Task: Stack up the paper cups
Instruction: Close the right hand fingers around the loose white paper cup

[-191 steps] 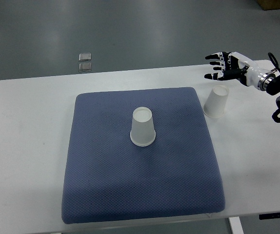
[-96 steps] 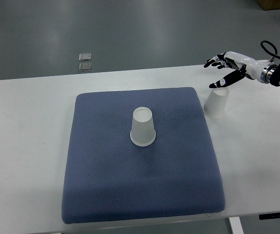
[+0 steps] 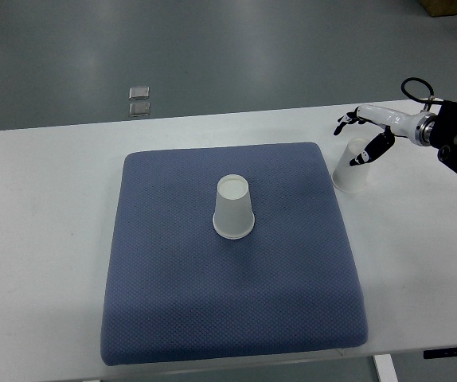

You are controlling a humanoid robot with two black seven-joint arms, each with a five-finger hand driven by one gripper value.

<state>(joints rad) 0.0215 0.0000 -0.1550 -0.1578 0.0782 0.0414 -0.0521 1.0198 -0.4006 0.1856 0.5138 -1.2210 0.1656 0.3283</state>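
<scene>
One white paper cup (image 3: 233, 208) stands upside down on the middle of the blue mat (image 3: 173, 302). A second white paper cup (image 3: 351, 169) stands upside down on the white table just off the mat's right edge. My right hand (image 3: 360, 137) comes in from the right edge and hangs over this second cup, fingers spread, thumb across the cup's near side and fingers at its far side. It holds nothing. The left arm does not show.
The white table (image 3: 45, 239) carries the mat. Its far edge runs just behind the right cup. Two small grey squares (image 3: 139, 100) lie on the floor beyond the table.
My right hand has turned and come down from above and behind the right cup to sit around its top. Both cups stay where they were.
</scene>
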